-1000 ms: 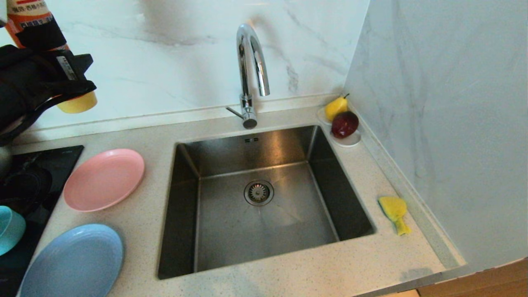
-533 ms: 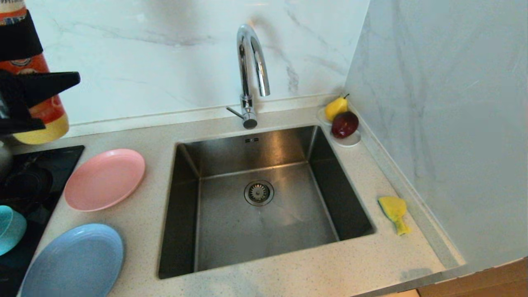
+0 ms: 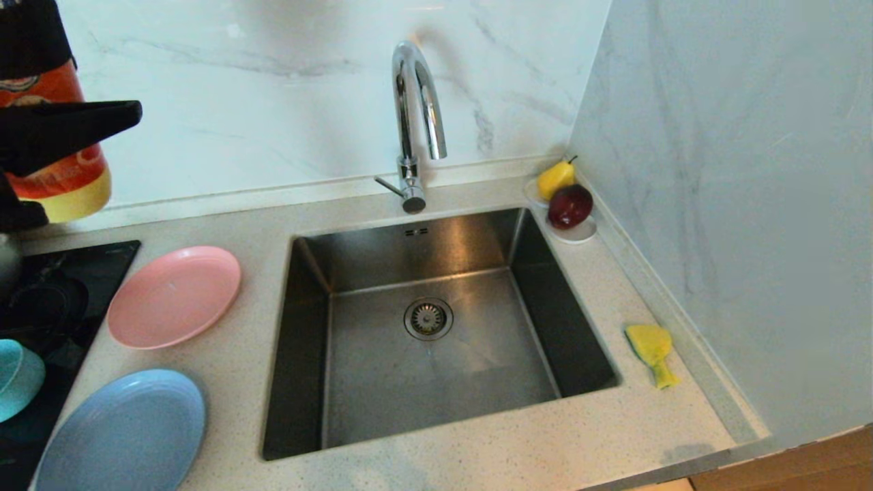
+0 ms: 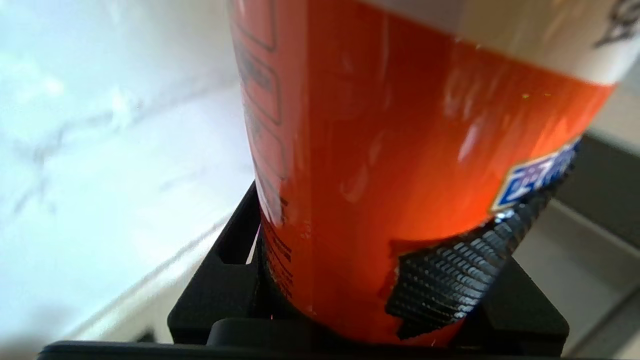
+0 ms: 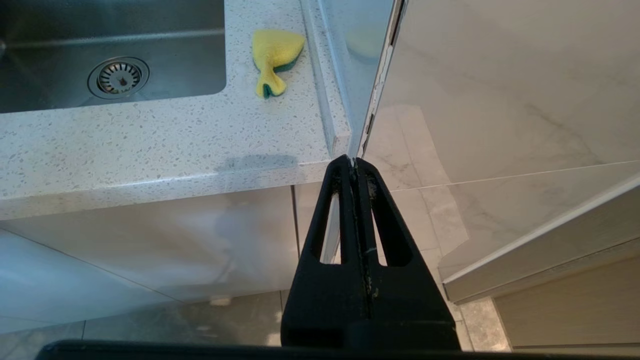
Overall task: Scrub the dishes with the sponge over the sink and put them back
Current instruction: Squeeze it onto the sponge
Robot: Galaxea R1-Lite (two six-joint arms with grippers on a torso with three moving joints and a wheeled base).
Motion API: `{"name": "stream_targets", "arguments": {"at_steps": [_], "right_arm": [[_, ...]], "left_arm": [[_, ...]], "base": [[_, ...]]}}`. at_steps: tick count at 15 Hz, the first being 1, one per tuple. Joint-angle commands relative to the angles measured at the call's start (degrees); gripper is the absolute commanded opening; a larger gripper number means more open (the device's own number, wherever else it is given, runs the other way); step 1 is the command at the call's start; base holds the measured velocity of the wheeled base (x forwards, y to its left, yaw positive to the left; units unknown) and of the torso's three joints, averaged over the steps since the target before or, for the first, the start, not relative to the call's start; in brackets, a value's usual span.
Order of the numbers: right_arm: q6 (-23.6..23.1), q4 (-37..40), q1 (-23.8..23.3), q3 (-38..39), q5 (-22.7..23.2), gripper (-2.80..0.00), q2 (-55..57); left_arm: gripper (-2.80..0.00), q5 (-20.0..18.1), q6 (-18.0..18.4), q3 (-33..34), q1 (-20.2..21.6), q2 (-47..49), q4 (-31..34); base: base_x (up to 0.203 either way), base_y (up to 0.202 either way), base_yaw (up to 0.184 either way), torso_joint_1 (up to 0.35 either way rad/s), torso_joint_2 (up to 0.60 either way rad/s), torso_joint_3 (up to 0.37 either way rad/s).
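White marble-look walls wrap the back and right side of a speckled pale table (image 3: 225, 409), with the sink (image 3: 436, 361) sunk into the middle of it and a tall chrome tap (image 3: 416, 123) curving over the back edge. Round drain strainer (image 3: 428, 318) sits dead centre in the basin.

Over on the left of the sink you've got the pink plate (image 3: 174, 296) lying flat on the table, the light blue plate (image 3: 123, 433) nearer the front edge, and the teal bowl (image 3: 19, 378) peeking in at the far left on a black cooktop (image 3: 82, 266). The plates are close but not touching.

The sponge (image 3: 651, 351) is on the other side, on the strip of table right of the sink, close to the wall. Yellow with a green layer, kind of fish-shaped from the right wrist view (image 5: 274, 57). At the back right corner there's a small white saucer (image 3: 580, 234) with a yellow pear (image 3: 556, 177) and a dark red fruit (image 3: 570, 204) on it.

Left gripper (image 3: 41, 164) is up at the far left by the back wall, jaws clamped around an orange bottle (image 4: 380, 165) with a yellowish base, held upright off the table. Right gripper (image 5: 356, 167) hangs above table height just off the table's front right corner, jaws pressed together, holding nothing.
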Motion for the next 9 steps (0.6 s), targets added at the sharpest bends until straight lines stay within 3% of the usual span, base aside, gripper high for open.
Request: {"name": "stream_targets", "arguments": {"at_steps": [1, 3, 5, 9], "right_arm": [[0.0, 0.0, 0.1, 0.0, 0.0, -2.8, 0.0], [0.0, 0.0, 0.0, 0.0, 0.0, -2.8, 0.0], [0.0, 0.0, 0.1, -0.1, 0.0, -2.8, 0.0], [0.0, 0.0, 0.0, 0.0, 0.0, -2.8, 0.0]], "left_arm": [[-2.8, -0.1, 0.2, -2.5, -2.0, 3.5, -0.3], [-2.8, 0.1, 1.3, -3.6, -3.9, 5.7, -0.3], [-2.8, 0.7, 4.7, -5.0, -6.9, 8.3, -0.2], [-2.8, 6.5, 7.0, -14.3, -9.2, 15.9, -1.8]], "base": [[0.0, 0.0, 0.0, 0.0, 0.0, 0.0], [0.0, 0.0, 0.0, 0.0, 0.0, 0.0], [0.0, 0.0, 0.0, 0.0, 0.0, 0.0], [0.0, 0.0, 0.0, 0.0, 0.0, 0.0]]}}
